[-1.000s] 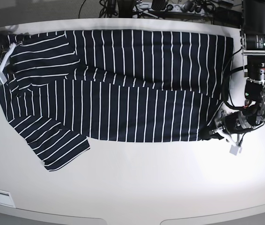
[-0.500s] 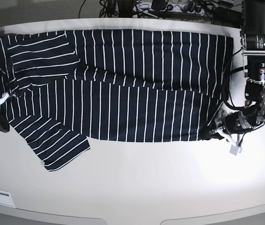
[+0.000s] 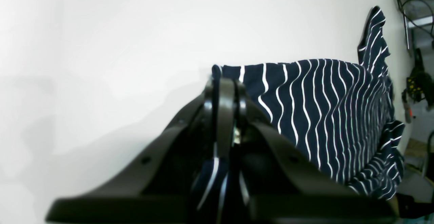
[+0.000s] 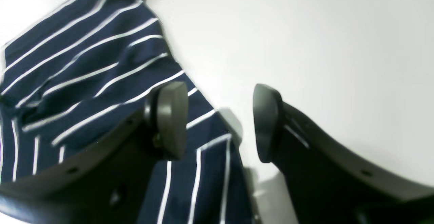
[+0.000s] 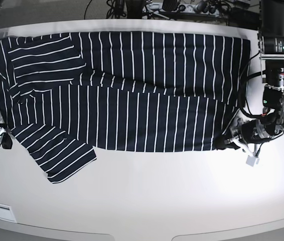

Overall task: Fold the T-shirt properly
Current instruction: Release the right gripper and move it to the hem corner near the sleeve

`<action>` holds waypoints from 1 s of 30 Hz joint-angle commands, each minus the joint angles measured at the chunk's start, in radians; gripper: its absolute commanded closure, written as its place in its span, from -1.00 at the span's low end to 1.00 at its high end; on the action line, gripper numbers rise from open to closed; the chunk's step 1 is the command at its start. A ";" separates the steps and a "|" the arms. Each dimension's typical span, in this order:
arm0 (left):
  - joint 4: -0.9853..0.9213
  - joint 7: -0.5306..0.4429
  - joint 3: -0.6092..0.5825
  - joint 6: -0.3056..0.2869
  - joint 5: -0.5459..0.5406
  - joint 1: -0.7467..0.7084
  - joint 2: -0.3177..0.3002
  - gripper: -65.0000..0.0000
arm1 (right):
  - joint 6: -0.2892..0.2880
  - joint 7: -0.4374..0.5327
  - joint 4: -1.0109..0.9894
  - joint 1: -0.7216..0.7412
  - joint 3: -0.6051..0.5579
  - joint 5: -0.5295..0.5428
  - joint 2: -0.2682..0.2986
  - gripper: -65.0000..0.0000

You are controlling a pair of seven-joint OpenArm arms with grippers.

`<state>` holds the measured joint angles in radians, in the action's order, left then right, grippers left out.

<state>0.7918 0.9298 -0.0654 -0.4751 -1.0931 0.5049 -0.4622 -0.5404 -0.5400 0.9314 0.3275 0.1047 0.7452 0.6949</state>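
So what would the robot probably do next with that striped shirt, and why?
Probably the right end effector closes on the T-shirt edge beneath it. It is open, one finger over the striped cloth, the other over bare table. The left end effector is already shut on the opposite corner, so both ends could then be lifted to fold.

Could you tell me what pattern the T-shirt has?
Dark navy T-shirt with thin white stripes, clearest in the base view.

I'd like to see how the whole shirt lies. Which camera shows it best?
The base view: the T-shirt lies spread across the table. The left wrist view shows one end; the right wrist view only a striped edge.
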 commanded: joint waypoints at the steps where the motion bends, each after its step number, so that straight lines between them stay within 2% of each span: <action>1: 0.004 0.040 -0.004 0.019 0.048 0.008 -0.012 1.00 | 0.006 0.015 -0.024 0.049 -0.014 0.032 0.027 -0.02; 5: 0.004 0.040 -0.004 0.018 0.048 0.008 -0.011 1.00 | -0.011 -0.032 -0.169 0.132 -0.058 0.095 -0.008 -0.02; 11: 0.004 0.041 -0.004 0.018 0.048 0.008 -0.012 1.00 | -0.024 -0.034 -0.261 0.163 -0.060 0.096 -0.076 -0.02; 16: 0.004 0.044 -0.004 0.019 0.048 0.008 -0.011 1.00 | -0.082 -0.058 -0.261 0.158 -0.060 0.107 -0.104 -0.02; 20: 0.004 0.044 -0.004 0.018 0.048 0.008 -0.012 1.00 | -0.154 -0.158 -0.261 0.161 -0.060 0.232 -0.104 -0.02; 21: 0.004 0.044 -0.004 0.019 0.049 0.008 -0.012 1.00 | -0.158 -0.172 -0.261 0.161 -0.060 0.254 -0.104 0.01; 22: 0.004 0.044 -0.004 0.018 0.049 0.008 -0.012 1.00 | -0.158 -0.173 -0.261 0.161 -0.060 0.256 -0.104 0.12; 23: 0.004 0.044 -0.004 0.018 0.048 0.008 -0.012 1.00 | -0.158 -0.172 -0.261 0.161 -0.060 0.253 -0.103 0.30; 25: 0.004 0.043 -0.004 0.017 0.048 0.009 -0.011 1.00 | -0.158 -0.170 -0.256 0.161 -0.059 0.254 -0.099 0.85; 26: 0.004 0.043 -0.004 0.003 0.048 0.009 -0.011 1.00 | -0.158 -0.169 -0.249 0.164 -0.059 0.254 -0.096 1.00; 28: 0.005 0.044 -0.004 -0.060 0.058 0.018 -0.012 1.00 | -0.158 -0.169 -0.221 0.168 -0.059 0.254 -0.089 1.00; 30: 0.005 0.047 -0.004 -0.090 0.095 0.039 -0.012 1.00 | -0.158 -0.173 -0.173 0.171 -0.060 0.263 -0.081 1.00</action>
<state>0.7914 0.9474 -0.0662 -0.5728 -1.0363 0.5224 -0.4622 -0.6888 -0.7361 0.7387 0.4618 0.0402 0.9791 0.5877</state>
